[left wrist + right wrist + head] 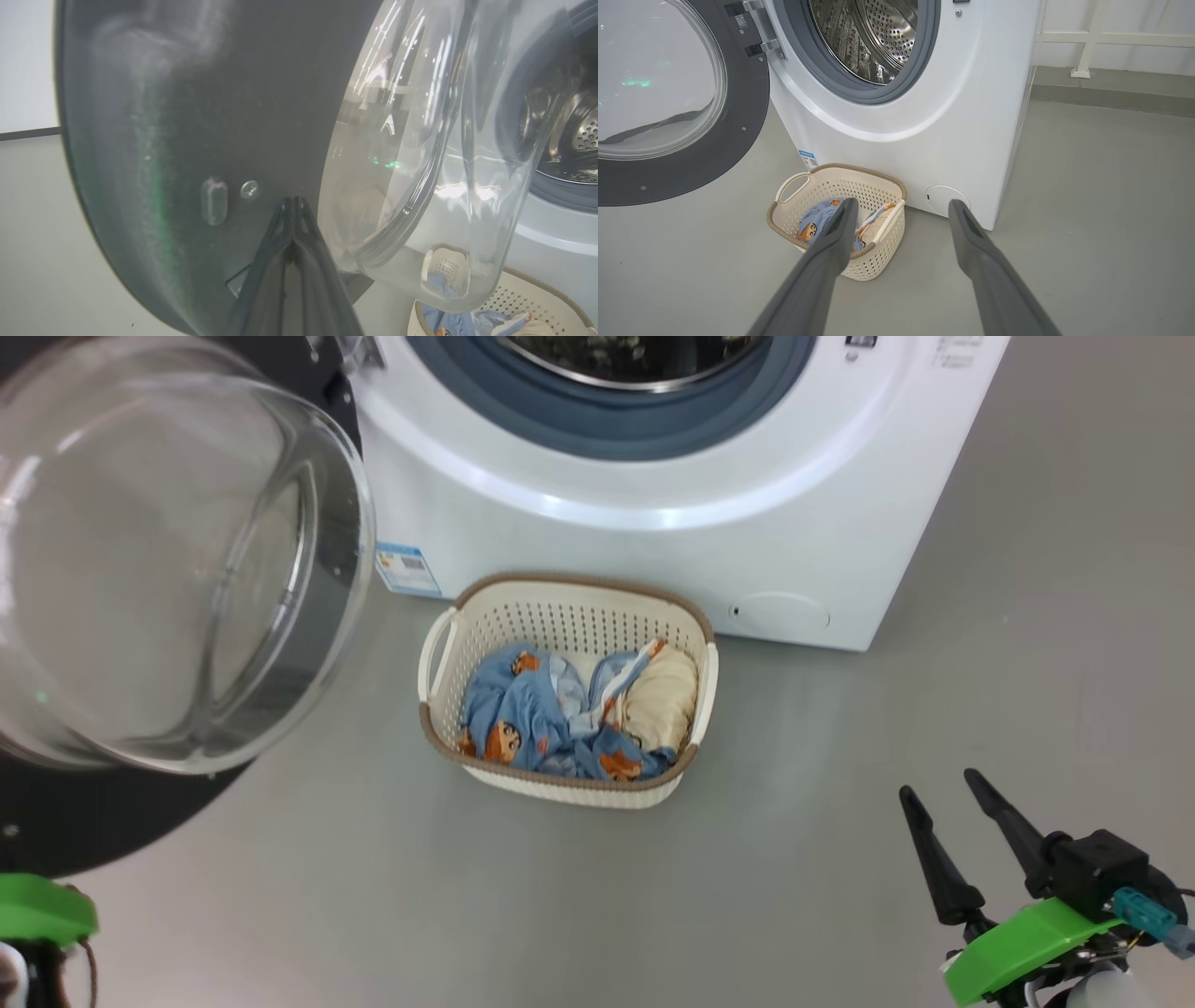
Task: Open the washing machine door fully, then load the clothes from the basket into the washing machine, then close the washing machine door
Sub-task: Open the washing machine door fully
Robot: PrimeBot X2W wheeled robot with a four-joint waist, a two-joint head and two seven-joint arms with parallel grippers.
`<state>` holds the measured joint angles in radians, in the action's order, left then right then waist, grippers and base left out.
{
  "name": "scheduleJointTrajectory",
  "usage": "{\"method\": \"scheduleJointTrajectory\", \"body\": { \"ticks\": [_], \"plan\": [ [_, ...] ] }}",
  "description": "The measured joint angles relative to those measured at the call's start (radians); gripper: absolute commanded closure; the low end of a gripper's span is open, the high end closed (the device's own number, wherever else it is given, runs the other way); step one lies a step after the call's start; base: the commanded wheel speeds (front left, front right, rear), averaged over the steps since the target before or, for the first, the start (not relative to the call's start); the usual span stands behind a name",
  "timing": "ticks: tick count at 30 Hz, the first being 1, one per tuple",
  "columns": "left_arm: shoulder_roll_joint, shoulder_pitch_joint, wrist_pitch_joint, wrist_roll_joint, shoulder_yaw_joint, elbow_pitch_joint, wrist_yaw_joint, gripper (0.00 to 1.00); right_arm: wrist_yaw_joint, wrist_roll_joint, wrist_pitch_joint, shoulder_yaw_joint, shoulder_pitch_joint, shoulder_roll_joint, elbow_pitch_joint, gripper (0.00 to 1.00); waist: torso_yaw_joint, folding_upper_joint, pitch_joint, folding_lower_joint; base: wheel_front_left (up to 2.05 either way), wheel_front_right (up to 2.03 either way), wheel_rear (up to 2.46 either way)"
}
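Fingers of the left gripper (293, 201) were pressed together, tips at the inner face of the washing machine door (163, 116), swung open. Those of the right gripper (903, 205) stood apart. The clothes (523, 709) lay in the basket (579, 581).

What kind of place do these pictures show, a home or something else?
Likely a laundry area, perhaps a test room rather than a home: a white front-loading washing machine with its door swung open, a basket of clothes before it, and a plain grey floor.
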<state>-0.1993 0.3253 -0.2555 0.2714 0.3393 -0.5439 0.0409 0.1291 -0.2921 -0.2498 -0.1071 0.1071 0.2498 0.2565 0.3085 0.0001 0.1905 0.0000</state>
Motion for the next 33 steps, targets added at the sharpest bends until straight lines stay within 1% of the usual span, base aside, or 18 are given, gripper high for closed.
{"method": "scheduleJointTrajectory", "body": {
  "ticks": [10, 17, 25, 28, 33],
  "plan": [
    [0.000, 0.089, 0.000, -0.014, 0.097, -0.052, 0.001, 1.00, 0.000, 0.009, 0.012, 0.012, 0.026, 0.036, -0.034, 0.00, 0.008, 0.0000, 0.081, 0.0000, 0.00, 0.00, 0.00],
    [0.007, 0.108, 0.000, -0.042, 0.143, -0.060, 0.022, 1.00, 0.000, 0.009, 0.025, 0.016, 0.026, 0.041, -0.048, 0.00, 0.009, 0.0000, 0.106, 0.0000, 0.00, 0.00, 0.00],
    [0.015, 0.107, 0.000, -0.092, 0.167, -0.044, 0.054, 1.00, 0.000, 0.010, 0.025, 0.014, 0.026, 0.033, -0.042, 0.00, 0.005, 0.0000, 0.079, 0.0000, 0.00, 0.00, 0.00],
    [0.015, 0.096, 0.000, -0.106, 0.168, -0.012, 0.071, 1.00, 0.000, 0.010, 0.022, 0.002, 0.026, 0.026, -0.029, 0.00, 0.002, 0.0000, 0.059, 0.0000, 0.00, 0.00, 0.00],
    [0.017, 0.050, 0.000, -0.123, 0.174, 0.071, 0.080, 1.00, 0.000, 0.005, 0.010, -0.015, 0.026, -0.001, -0.002, 0.00, -0.011, -0.0001, 0.019, 0.0000, 0.00, 0.00, 0.00]
  ]
}}
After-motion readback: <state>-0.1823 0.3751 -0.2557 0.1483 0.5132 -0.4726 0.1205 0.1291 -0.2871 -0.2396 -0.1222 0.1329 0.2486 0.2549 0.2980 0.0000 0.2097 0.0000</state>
